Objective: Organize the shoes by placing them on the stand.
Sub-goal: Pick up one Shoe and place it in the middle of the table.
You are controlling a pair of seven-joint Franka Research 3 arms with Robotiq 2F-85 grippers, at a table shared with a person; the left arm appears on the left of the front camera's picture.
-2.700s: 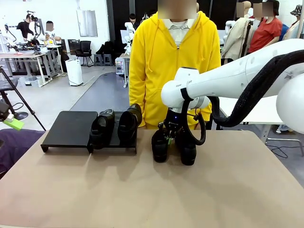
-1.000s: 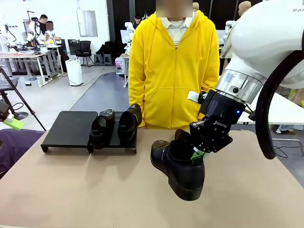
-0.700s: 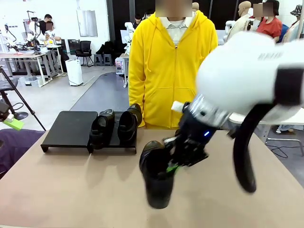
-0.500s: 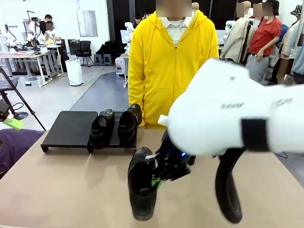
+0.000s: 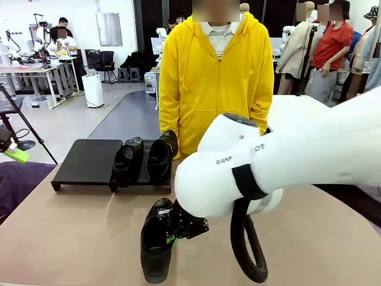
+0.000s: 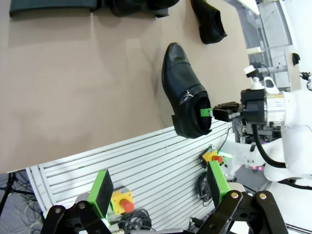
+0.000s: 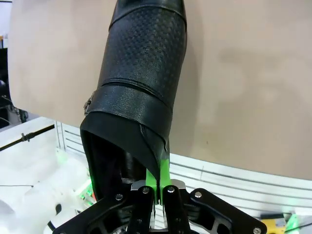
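Note:
My right gripper (image 5: 178, 231) is shut on the side rim of a long black dress shoe (image 5: 156, 247), held low over the table's front edge, left of centre. In the right wrist view its green pads (image 7: 158, 181) pinch the collar of the shoe (image 7: 141, 83). From the left wrist view the shoe (image 6: 187, 97) points its toe toward the stand, and a second dress shoe (image 6: 209, 24) lies farther back. Two loafers (image 5: 144, 158) sit on the right panel of the black stand (image 5: 86, 159). My left gripper (image 6: 161, 187) hangs open high above the table.
A person in a yellow hoodie (image 5: 217, 83) stands at the far side of the table. My white right arm (image 5: 286, 161) crosses the middle and right of the table. The stand's left panel (image 5: 89, 158) is bare. The tan tabletop (image 5: 71, 232) lies free at the left.
My right arm has swung the dress shoe from the middle right of the table toward the front left and turned it. The loafers and stand have not moved.

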